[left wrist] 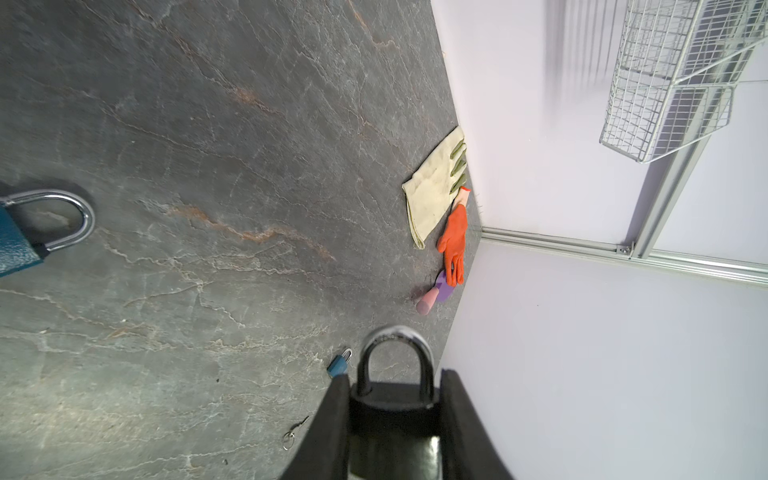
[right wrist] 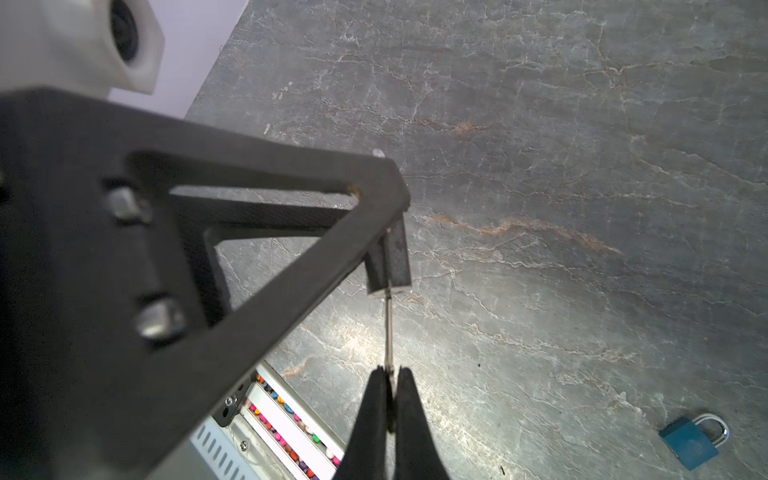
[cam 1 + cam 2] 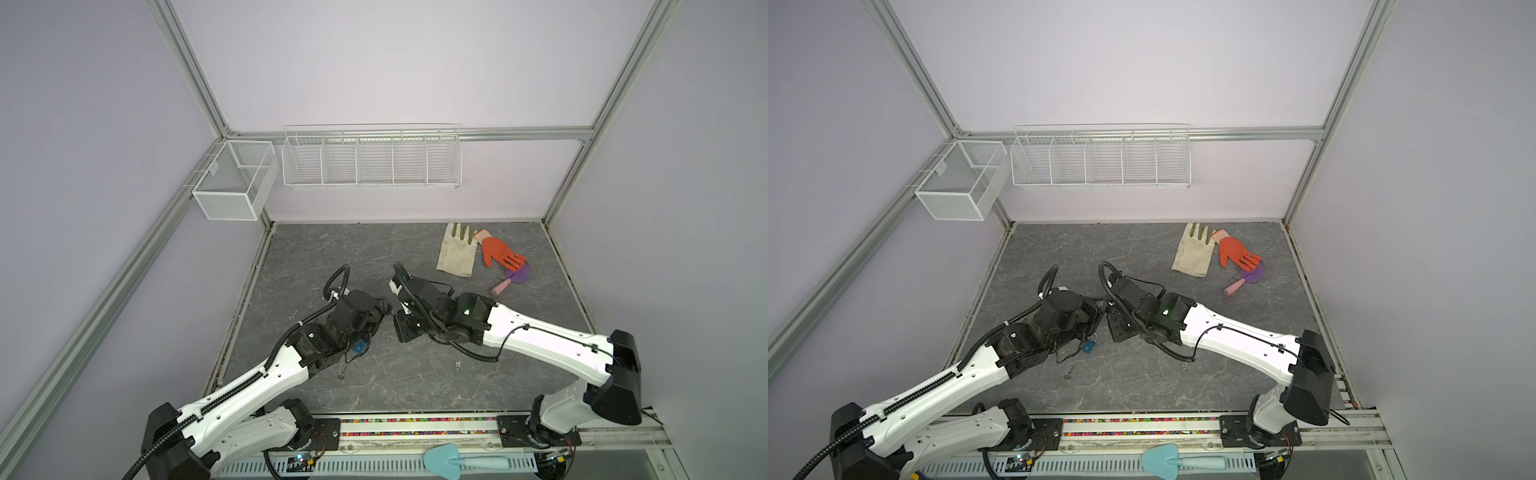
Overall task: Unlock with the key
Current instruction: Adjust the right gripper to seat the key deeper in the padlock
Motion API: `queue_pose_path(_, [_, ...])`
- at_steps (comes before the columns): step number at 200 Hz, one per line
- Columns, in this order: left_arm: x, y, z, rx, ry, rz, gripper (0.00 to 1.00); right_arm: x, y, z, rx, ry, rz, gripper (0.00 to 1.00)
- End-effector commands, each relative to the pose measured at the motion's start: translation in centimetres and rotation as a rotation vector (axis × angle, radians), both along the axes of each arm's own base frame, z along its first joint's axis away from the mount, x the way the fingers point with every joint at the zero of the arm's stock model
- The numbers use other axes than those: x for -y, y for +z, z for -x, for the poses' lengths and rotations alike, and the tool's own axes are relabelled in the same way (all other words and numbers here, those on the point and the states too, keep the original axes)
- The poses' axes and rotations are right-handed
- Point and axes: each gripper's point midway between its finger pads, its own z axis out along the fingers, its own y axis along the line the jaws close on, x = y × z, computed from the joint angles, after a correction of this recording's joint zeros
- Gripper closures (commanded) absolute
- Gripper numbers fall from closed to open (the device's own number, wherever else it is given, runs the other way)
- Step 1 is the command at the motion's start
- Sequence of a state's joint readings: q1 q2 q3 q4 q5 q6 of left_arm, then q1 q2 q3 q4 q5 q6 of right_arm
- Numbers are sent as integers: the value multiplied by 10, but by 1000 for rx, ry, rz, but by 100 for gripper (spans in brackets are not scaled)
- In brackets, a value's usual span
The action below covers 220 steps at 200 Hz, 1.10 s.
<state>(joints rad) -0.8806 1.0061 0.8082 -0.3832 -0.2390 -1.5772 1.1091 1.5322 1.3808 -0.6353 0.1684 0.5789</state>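
My left gripper is shut on a black padlock, one finger on each side of its body, and the silver shackle sticks out past the fingertips. My right gripper is shut on a thin silver key. The key's blade runs straight to the underside of the padlock, and its tip sits at the keyhole face. In both top views the two grippers meet above the middle of the table, with the padlock hidden between them.
A blue padlock lies under the left wrist, with loose keys nearby. A cream glove, an orange glove and a purple tool lie at the back right. Wire baskets hang on the back wall.
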Motion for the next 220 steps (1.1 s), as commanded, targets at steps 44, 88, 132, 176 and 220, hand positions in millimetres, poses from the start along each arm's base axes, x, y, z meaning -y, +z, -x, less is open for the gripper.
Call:
queue_pose_path(44, [-2, 22, -5, 45, 19, 35, 100, 2, -1, -10, 23, -27, 47, 93])
queue_pose_path(88, [2, 24, -4, 46, 6, 49, 100, 1, 2, -13, 38, -26, 46, 94])
queue_pose_path(132, [3, 30, -5, 58, 4, 66, 100, -7, 10, -14, 51, -23, 39, 94])
queue_pose_path(176, [7, 41, -4, 72, -13, 94, 100, -6, -12, -18, 52, -49, 128, 94])
queue_pose_path(220, [10, 35, 2, 47, -44, 102, 100, -20, 11, -21, 25, -46, -6, 94])
